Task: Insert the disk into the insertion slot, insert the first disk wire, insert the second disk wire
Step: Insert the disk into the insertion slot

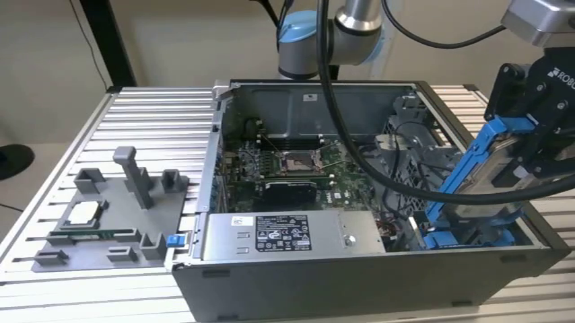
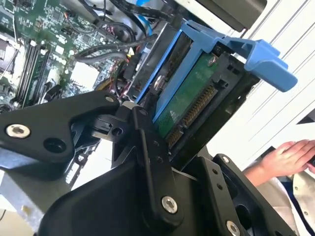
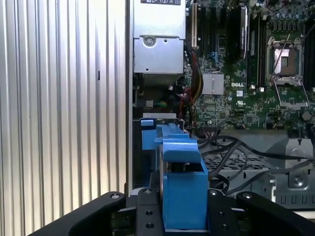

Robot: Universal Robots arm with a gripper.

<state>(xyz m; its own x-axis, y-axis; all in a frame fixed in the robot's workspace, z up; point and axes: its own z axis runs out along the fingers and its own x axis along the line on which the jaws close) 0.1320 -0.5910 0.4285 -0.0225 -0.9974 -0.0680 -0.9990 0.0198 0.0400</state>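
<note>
Silver ribbed aluminium table [image 1: 144,114] fills the exterior view, with an open grey computer case [image 1: 359,282] on it at centre and lower right. A robot arm [image 1: 314,33] rises behind the case at the upper middle of that frame. Its black gripper [image 1: 532,151] hangs at the right edge, over the case's right end. The fingers [image 3: 147,219] press in on either side of the blue carrier [image 3: 182,196], pinching it.

The disk [image 1: 492,178] stands steeply tilted, with its upper end at the gripper. Its lower end is down by the insertion slot [image 1: 454,237] in the case's lower right corner. It seems to touch the blue rails there, though black cables [image 1: 404,182] partly hide this.

A labelled grey power-supply box [image 1: 279,235] lies along the case's front. A grey fixture plate [image 1: 99,222] sits at lower left. In the second wrist view, a person's hand [image 2: 290,157] shows beyond the table's edge.
</note>
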